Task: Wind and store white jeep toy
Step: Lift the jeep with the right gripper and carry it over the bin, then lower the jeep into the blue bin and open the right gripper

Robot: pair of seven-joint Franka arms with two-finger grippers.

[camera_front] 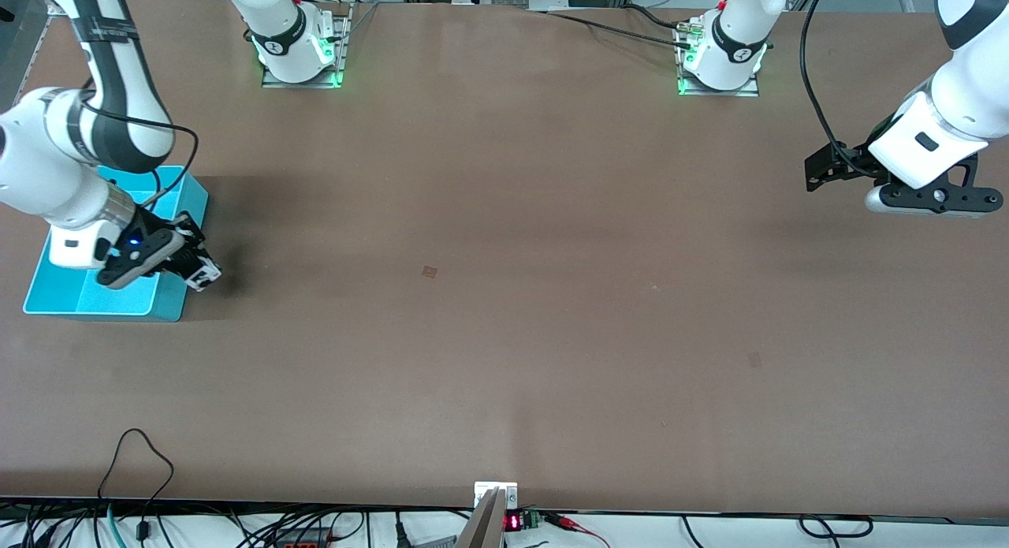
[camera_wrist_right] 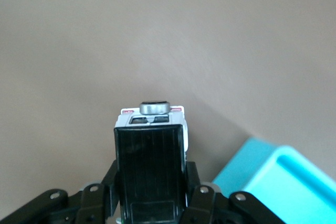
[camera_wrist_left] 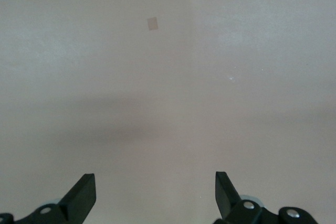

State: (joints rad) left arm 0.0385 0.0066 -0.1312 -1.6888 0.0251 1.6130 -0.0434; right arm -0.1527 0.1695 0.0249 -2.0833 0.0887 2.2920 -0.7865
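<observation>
Right gripper (camera_front: 197, 270), clamped on the small boxy white jeep toy (camera_wrist_right: 151, 145), hangs over the rectangular cyan plastic bin's (camera_front: 169, 303) edge; left gripper (camera_wrist_left: 156, 195) waits, fingers apart, over the brown table's (camera_front: 504, 335) end.

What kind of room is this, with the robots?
Probably a robot lab: two white robot arms bolted to a big brown table, cables along its edge, and the right gripper holding a white toy car beside a blue bin.

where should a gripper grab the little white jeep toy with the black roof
Across its flat side walls, coming from above the black roof. The boxy white jeep toy is narrow there, and the right gripper is shut on it that way, at the cyan plastic bin's edge.
</observation>
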